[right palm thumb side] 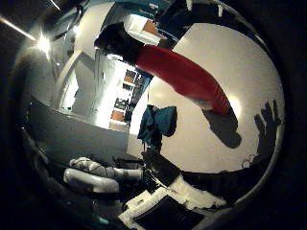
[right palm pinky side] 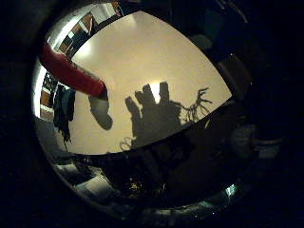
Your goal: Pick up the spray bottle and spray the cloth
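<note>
On the pale worktop [right palm pinky side: 142,52] I see the red spray bottle [right palm thumb side: 184,76] standing with its shadow beside it, the teal cloth [right palm thumb side: 158,122] at the worktop's edge, while the hand's shadow shows fingers spread.

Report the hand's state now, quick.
Right hand: cannot be told; none of it shows directly. The red spray bottle stands on the table, apparently not held.
</note>
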Robot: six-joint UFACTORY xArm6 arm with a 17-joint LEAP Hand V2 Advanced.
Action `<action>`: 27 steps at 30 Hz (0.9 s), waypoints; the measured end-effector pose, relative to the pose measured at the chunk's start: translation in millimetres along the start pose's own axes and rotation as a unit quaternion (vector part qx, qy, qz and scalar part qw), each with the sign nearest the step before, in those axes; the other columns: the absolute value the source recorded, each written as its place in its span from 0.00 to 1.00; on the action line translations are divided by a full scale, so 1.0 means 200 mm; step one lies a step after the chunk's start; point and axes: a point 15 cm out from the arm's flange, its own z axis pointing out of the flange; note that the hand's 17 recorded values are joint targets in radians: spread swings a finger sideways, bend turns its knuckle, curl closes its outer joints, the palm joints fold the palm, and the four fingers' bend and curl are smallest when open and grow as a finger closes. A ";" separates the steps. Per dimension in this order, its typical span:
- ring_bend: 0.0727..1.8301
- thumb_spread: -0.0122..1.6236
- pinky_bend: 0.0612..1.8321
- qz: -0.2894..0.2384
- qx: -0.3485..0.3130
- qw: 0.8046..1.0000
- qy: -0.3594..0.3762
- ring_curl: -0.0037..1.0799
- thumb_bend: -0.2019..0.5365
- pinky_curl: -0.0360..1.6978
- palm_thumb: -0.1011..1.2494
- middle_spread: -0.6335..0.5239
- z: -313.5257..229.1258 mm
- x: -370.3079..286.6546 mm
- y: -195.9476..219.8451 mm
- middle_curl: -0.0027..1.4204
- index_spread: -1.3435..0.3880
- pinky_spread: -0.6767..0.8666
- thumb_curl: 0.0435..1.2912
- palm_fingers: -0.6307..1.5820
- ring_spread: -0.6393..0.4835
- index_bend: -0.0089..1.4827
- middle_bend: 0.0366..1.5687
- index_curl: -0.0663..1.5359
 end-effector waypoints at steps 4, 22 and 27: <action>0.30 0.66 0.33 0.008 0.009 1.000 -0.009 0.24 0.24 0.17 0.42 0.69 0.02 0.01 -0.01 0.25 0.69 0.67 0.21 0.32 0.73 0.10 0.19 0.19; 0.30 0.66 0.32 0.030 0.047 0.995 -0.077 0.24 0.24 0.17 0.42 0.69 0.09 -0.12 -0.11 0.25 0.71 0.68 0.20 0.34 0.73 0.11 0.21 0.20; 0.30 0.66 0.32 0.032 0.044 0.995 -0.086 0.24 0.24 0.17 0.44 0.68 0.12 -0.14 -0.12 0.25 0.71 0.68 0.21 0.34 0.73 0.11 0.20 0.20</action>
